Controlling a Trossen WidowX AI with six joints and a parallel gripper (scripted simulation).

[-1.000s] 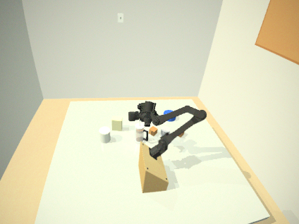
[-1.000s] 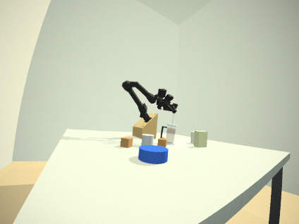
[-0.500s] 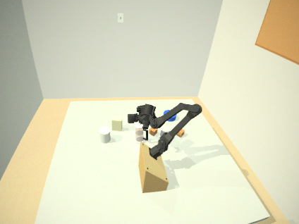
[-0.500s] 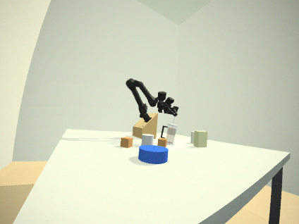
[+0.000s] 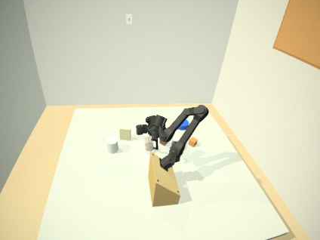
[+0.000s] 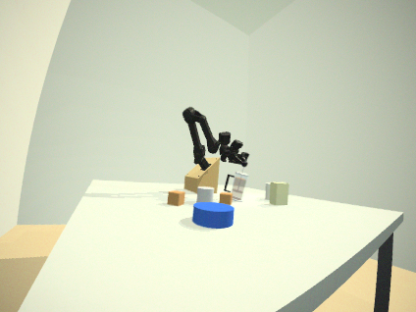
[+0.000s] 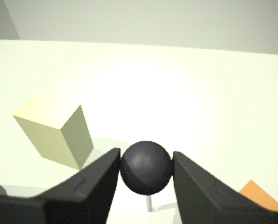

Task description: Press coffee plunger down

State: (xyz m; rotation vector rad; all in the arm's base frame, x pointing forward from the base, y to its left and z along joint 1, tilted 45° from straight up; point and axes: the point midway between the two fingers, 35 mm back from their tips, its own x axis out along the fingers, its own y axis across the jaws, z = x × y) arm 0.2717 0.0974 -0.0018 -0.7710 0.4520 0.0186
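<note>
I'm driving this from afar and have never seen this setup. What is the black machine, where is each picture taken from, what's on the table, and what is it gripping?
The black machine is a jointed robot arm on a tan wedge-shaped stand. One picture looks down from above, one from the side across the table, and one from the arm's wrist. Its gripper is shut on the dark round knob of the coffee press. Also on the table: a blue disc, two orange cubes, a pale green box and a white cylinder.
</note>
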